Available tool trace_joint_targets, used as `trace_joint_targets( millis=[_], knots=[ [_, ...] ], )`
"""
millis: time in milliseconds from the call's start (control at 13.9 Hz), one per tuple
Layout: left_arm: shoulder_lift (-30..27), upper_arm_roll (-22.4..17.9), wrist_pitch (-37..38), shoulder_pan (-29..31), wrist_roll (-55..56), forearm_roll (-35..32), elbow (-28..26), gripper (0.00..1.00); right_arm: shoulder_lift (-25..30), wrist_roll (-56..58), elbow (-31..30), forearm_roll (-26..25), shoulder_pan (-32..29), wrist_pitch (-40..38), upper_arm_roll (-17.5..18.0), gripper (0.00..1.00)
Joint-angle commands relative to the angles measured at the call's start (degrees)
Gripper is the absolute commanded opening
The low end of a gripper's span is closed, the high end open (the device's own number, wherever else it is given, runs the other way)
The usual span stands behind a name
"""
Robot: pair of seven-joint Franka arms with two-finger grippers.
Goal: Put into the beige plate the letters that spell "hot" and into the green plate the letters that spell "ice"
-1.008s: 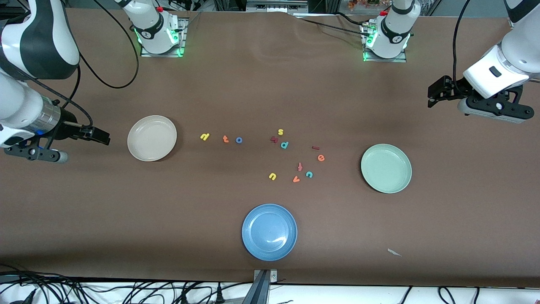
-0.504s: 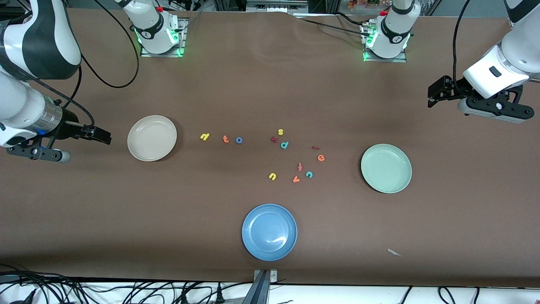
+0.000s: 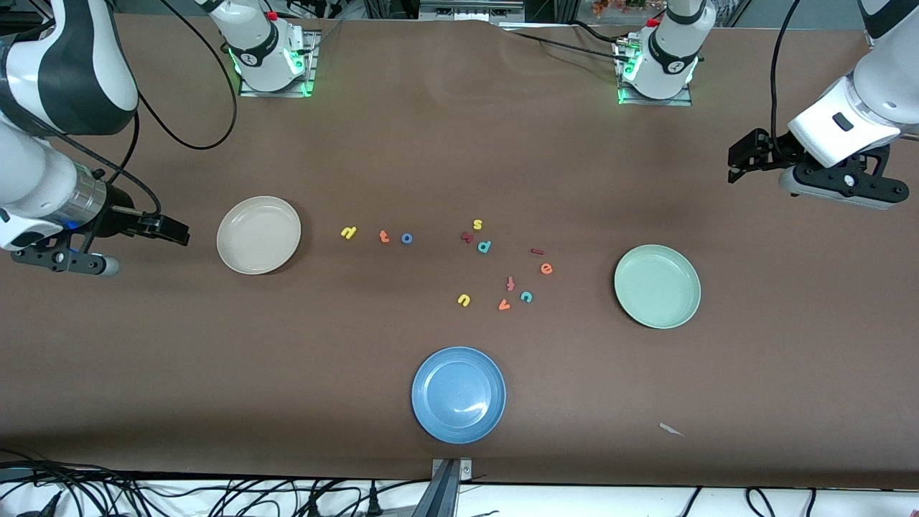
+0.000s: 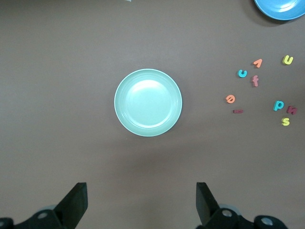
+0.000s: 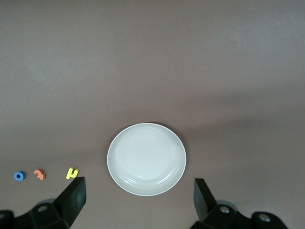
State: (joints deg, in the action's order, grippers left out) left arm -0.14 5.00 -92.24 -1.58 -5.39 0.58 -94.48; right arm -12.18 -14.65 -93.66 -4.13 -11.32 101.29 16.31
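The yellow h (image 3: 348,232), orange t (image 3: 384,236) and blue o (image 3: 406,238) lie in a row beside the empty beige plate (image 3: 258,235). The dark red i (image 3: 536,251), orange e (image 3: 546,268) and teal c (image 3: 526,296) lie scattered toward the empty green plate (image 3: 657,286). My right gripper (image 3: 172,233) hangs open over bare table beside the beige plate (image 5: 146,159), at the right arm's end. My left gripper (image 3: 739,154) hangs open and empty over bare table near the green plate (image 4: 148,102), at the left arm's end.
A blue plate (image 3: 458,394) sits near the front edge. Other letters lie among the task's ones: yellow s (image 3: 477,224), teal p (image 3: 484,246), yellow u (image 3: 464,299), orange v (image 3: 504,305). A paper scrap (image 3: 670,429) lies on the table.
The right arm has shifted very slightly toward the beige plate. The left arm and all letters have stayed put.
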Motion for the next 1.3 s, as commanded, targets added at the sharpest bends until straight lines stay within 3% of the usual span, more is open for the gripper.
trace_joint_targets(
  millis=[0, 360, 576, 792, 1008, 1224],
  knots=[
    [0.2, 0.1, 1.2, 0.1, -0.2, 0.7, 1.1, 1.00, 1.7, 0.5, -1.7, 0.4, 0.2, 0.7, 0.8, 1.00],
    [4.8, 1.9, -0.3, -2.3, -0.9, 2.0, 1.1, 1.00, -0.8, -8.0, -1.4, 1.1, 1.3, 2.2, 5.7, 0.99],
    [12.2, 3.9, -2.8, -5.8, -0.9, 2.0, 1.4, 1.00, -4.4, -14.4, -1.7, 1.1, 2.8, 5.6, 8.6, 0.99],
    [18.8, 4.2, -7.1, -9.0, -0.8, 1.9, 4.4, 1.00, -9.1, -23.0, -2.0, 1.1, 5.9, 8.1, 8.7, 0.99],
    [27.7, 4.2, -11.6, -12.9, -0.2, 1.5, 9.6, 1.00, -10.2, -35.5, -8.3, 1.0, 7.8, 16.8, 8.7, 0.99],
    [33.5, 4.2, -16.4, -13.9, -0.1, 2.1, 10.5, 1.00, -10.2, -45.4, -16.4, 1.0, 9.5, 25.6, 8.8, 0.99]
  ],
)
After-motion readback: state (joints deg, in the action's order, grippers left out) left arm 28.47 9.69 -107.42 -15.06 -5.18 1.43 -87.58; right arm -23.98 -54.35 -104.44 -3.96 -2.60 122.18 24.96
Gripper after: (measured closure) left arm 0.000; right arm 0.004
